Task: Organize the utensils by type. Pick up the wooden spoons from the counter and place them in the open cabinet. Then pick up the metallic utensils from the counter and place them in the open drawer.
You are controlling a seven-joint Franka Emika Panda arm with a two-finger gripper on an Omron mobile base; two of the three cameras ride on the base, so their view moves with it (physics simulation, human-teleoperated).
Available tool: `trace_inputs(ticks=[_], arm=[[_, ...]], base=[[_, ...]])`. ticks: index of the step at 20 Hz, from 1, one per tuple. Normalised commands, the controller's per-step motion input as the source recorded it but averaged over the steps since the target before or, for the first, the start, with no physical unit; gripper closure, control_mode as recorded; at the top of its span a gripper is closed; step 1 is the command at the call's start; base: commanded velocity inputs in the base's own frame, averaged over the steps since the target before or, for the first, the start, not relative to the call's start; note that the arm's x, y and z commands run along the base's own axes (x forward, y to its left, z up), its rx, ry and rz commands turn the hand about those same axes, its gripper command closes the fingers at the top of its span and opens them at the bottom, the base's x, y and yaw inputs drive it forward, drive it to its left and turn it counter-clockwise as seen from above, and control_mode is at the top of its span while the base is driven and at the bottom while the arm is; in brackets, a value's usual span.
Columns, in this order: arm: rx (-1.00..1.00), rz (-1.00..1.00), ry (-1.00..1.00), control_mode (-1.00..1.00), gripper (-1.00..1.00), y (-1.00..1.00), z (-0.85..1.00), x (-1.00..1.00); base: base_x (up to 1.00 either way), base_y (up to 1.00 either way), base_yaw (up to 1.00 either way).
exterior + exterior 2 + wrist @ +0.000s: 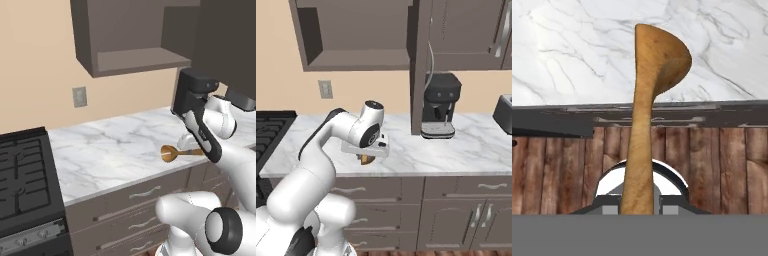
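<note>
We hold a wooden spoon (646,115) in narrow fingers (614,206) above the surface (110,150); next, lift it toward the open cabinet (140,60) at twelve o'clock.

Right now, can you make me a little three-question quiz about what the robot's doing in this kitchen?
1. True or false: the fingers are shut on a wooden spoon.
2. Which one sits on the counter by the wall? A) a kettle B) a black coffee machine C) a fruit bowl
3. Fill in: the shelf of the open cabinet above the counter has ___ wooden spoons on it.

Key: 1 true, the handle runs down between the fingers and the bowl sticks out over the counter. 2 B. 3 no (none), the shelf looks bare.
</note>
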Motion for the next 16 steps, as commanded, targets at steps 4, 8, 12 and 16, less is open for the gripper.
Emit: trace_inputs(ticks=[4, 8, 12, 16], arm=[[0.00, 0.00, 0.00, 1.00, 1.00, 0.00, 0.00, 0.00], [0.00, 0.00, 0.00, 1.00, 1.00, 0.00, 0.00, 0.00], [0.00, 0.00, 0.00, 1.00, 1.00, 0.00, 0.00, 0.00], [0.00, 0.00, 0.00, 1.00, 1.00, 0.00, 0.00, 0.00]], base=[[0.35, -0.14, 0.02], [0.06, 0.00, 0.00], [0.00, 0.00, 0.00], [0.00, 0.00, 0.00]])
